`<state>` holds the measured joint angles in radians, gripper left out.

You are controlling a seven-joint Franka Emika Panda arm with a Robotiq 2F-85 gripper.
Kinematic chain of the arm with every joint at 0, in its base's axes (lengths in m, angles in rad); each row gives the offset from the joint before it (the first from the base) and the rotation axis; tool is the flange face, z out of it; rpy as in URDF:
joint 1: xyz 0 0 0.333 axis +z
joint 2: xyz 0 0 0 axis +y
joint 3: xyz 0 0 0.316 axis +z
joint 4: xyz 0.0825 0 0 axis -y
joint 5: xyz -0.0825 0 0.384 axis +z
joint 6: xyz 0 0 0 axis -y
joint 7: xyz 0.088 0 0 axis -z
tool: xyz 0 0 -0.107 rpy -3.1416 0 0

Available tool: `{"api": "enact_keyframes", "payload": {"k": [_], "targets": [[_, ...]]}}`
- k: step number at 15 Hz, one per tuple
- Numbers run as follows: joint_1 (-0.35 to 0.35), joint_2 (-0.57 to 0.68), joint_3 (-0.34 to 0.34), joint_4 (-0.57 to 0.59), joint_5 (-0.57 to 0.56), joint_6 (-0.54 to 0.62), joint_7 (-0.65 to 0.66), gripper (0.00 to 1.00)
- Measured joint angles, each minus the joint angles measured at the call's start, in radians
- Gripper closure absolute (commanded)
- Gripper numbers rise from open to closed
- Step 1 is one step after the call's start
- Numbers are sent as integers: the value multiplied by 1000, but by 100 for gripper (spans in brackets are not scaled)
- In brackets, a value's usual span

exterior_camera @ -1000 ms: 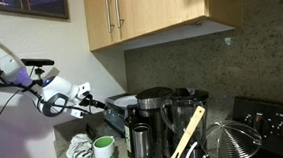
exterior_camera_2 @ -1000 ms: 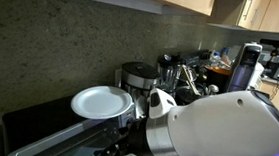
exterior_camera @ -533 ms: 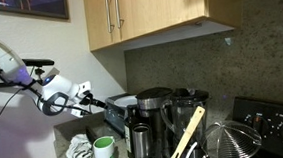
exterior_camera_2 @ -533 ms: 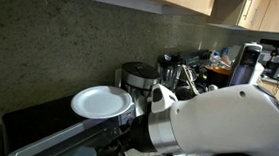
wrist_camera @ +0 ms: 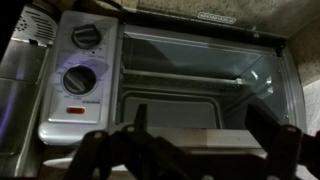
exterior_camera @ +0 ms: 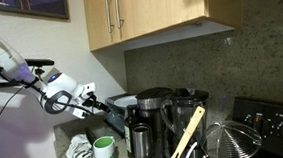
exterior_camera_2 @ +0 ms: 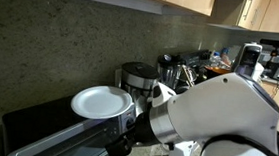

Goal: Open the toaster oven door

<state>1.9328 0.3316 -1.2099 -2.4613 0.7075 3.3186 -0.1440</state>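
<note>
Straight ahead of the wide-spread, empty fingers (wrist_camera: 137, 125), the toaster oven (wrist_camera: 80, 85) stands open, its door folded down; gripper (wrist_camera: 195, 122) poised at its near edge, step: door already open; next probably calls for no further pull.

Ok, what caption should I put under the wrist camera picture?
Open gripper facing the open inside of the toaster oven, two knobs beside it.

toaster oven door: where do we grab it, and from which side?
Grip the free edge of the folded-down toaster oven door, near its middle and clear of the knob panel. Come from the front, where the open end effector faces the oven in the wrist view. The edge is long, thin and door-wide, so a mid-edge hold should lift evenly.
</note>
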Motion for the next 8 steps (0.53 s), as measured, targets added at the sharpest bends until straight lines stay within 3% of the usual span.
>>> {"api": "enact_keyframes", "payload": {"k": [8], "targets": [[206,4,-326,27,-98,-433,-14,0]]}}
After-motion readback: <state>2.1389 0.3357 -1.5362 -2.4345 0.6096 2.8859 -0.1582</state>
